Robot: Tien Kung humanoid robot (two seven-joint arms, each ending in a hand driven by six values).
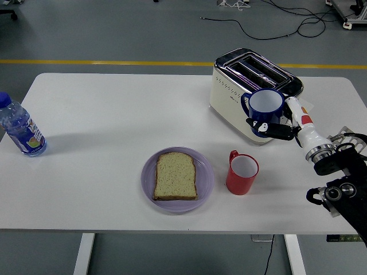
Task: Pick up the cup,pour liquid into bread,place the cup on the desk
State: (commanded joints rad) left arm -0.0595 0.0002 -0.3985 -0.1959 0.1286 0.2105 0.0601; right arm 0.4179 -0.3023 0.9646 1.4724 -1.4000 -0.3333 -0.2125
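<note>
The right robot hand (274, 127) has its fingers wrapped around a blue cup (264, 106), holding it upright above the surface (114, 109) before the toaster (238, 91), beyond the red mug (242, 173).

The blue cup (265, 107) hides part of the toaster (252, 91); the bottle (20, 128) is cut off at the left edge.

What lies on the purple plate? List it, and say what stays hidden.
One slice of bread lies flat on the purple plate, inside its rim. Nothing else shows on it. The plate's middle under the slice is covered, so that part cannot be seen.
</note>
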